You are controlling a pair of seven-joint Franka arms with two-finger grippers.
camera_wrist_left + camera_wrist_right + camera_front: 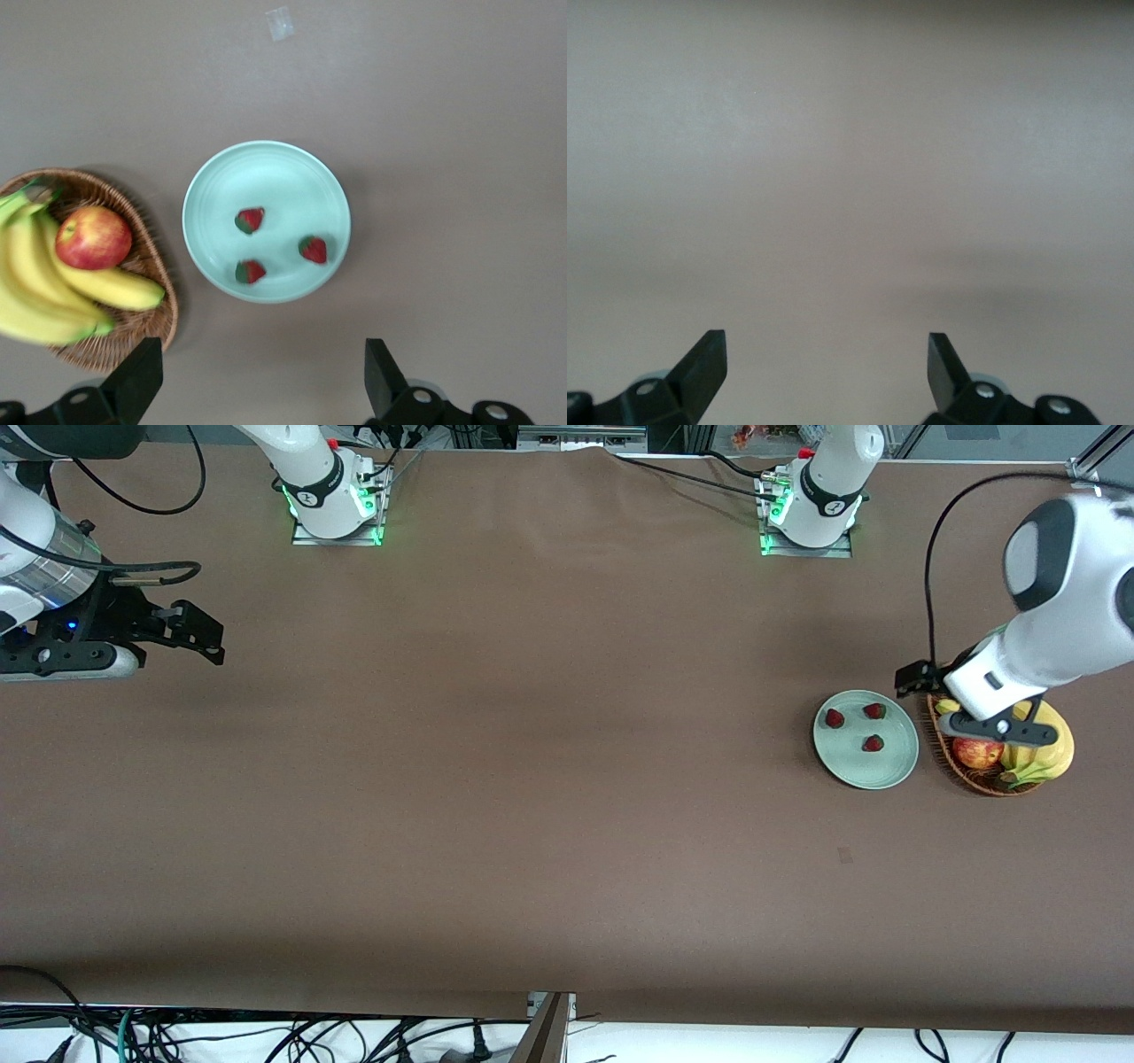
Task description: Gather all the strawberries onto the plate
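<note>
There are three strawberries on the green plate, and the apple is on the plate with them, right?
Not quite. The three strawberries are on the green plate, but the apple is in the wicker basket beside the plate, next to the bananas. The left wrist view shows it clearly.

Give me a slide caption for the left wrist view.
Open left gripper above plate holding three strawberries, beside fruit basket.
</note>
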